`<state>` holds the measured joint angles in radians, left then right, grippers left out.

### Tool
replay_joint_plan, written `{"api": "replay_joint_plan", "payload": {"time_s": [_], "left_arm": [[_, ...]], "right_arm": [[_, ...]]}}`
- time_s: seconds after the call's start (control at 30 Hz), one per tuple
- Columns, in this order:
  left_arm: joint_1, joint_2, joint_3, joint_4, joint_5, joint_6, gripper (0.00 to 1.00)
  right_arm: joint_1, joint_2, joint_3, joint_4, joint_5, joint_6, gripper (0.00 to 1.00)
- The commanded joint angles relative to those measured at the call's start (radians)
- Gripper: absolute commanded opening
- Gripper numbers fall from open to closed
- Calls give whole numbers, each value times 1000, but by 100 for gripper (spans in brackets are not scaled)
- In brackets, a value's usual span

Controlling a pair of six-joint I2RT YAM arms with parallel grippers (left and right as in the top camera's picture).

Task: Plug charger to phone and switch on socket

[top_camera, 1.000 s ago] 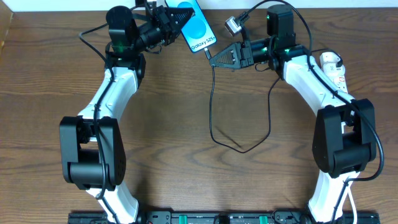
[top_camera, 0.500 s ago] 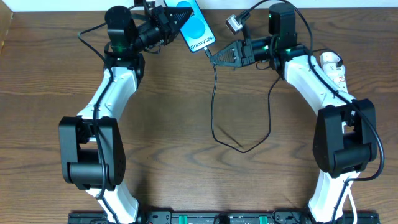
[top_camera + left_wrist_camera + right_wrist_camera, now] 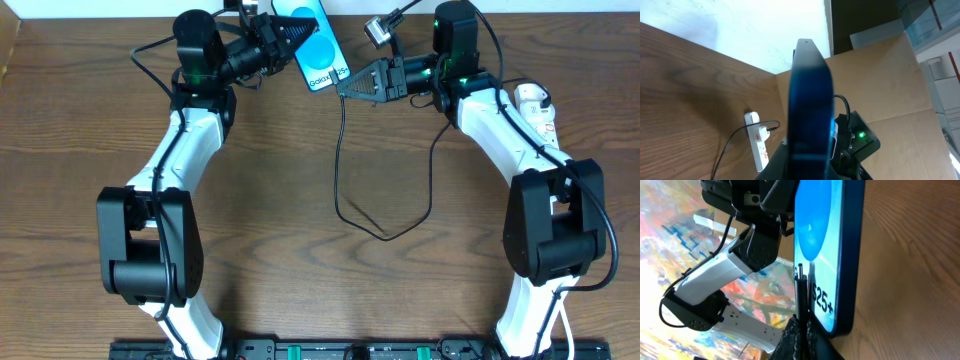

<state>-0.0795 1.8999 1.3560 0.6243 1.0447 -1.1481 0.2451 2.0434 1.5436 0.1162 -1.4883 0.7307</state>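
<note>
Pinches the stiff, probably slippery phone (image 3: 322,58) by one end in the left gripper (image 3: 291,31) over the table (image 3: 300,250) far edge, and clamps the limp charger (image 3: 340,150) just behind its plug tip in the right gripper (image 3: 348,88).

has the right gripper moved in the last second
Yes. Against the socket, the right gripper has shifted toward the far edge of the table, nearer the phone.
</note>
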Motion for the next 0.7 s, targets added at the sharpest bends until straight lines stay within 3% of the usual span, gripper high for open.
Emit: {"api": "replay_joint_plan", "payload": {"time_s": [0.0, 0.37, 0.67], "left_arm": [[0, -24, 20, 9, -47, -31, 7], [39, -24, 20, 8, -50, -61, 7], [39, -24, 20, 8, -16, -61, 8]], "right_arm": [[5, -31, 13, -8, -49, 9, 1], [3, -31, 12, -152, -56, -93, 1], [3, -31, 12, -154, -51, -97, 1]]}}
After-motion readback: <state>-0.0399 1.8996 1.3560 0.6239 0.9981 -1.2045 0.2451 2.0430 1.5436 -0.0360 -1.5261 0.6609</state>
